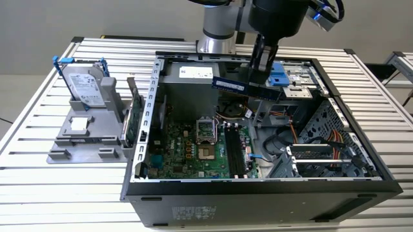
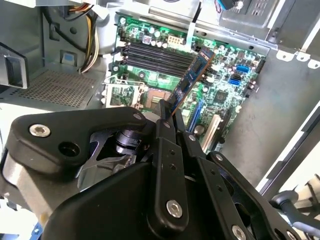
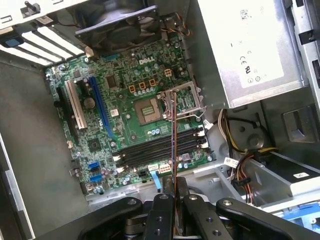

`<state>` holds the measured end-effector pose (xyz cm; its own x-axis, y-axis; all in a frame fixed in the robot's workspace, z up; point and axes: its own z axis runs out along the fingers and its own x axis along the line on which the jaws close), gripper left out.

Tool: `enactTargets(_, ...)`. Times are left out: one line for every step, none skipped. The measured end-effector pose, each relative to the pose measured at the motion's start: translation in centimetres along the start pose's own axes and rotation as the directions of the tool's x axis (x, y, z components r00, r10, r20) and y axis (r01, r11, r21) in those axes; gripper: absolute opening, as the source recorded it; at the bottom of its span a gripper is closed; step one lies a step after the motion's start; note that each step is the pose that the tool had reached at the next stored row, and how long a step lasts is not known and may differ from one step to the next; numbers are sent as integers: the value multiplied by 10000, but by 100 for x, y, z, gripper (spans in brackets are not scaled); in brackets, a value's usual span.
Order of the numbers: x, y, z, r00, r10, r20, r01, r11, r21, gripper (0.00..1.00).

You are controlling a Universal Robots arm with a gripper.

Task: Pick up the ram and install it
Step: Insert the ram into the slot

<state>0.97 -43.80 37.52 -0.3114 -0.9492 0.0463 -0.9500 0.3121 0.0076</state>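
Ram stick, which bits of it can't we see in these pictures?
1. Exterior view: the tool covers part of the ram where it grips.
2. First wrist view: the ram is edge-on, so its chips and label are hidden.
3. Second wrist view: its lower end is hidden between the tool's fingers.
4. Exterior view: the latches on the memory slots are too small to judge.

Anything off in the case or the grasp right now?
Nothing damaged or spilled. One thing: the ram, clamped in the gripper above the open case, sits slanted and runs crosswise to the black memory slots, not in line with them.
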Motion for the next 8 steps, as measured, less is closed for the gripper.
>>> enactTargets(0, 0, 0, 10000, 46, 0, -46, 10000, -2, 0)
enactTargets(0, 0, 0, 10000, 89, 0, -89, 10000, -4, 0)
enactTargets(0, 0, 0, 9999, 130, 2, -130, 9999, -6, 0)
enactTargets(0, 0, 0, 9999, 169, 2, -169, 9999, -8, 0)
enactTargets(0, 0, 0, 9998, 210, 2, -210, 9998, -10, 0)
enactTargets(0, 0, 0, 9997, 249, 2, -249, 9997, -11, 0)
enactTargets(0, 0, 0, 9996, 289, 2, -289, 9996, -13, 0)
enactTargets(0, 0, 0, 9995, 330, 2, -330, 9995, -15, 0)
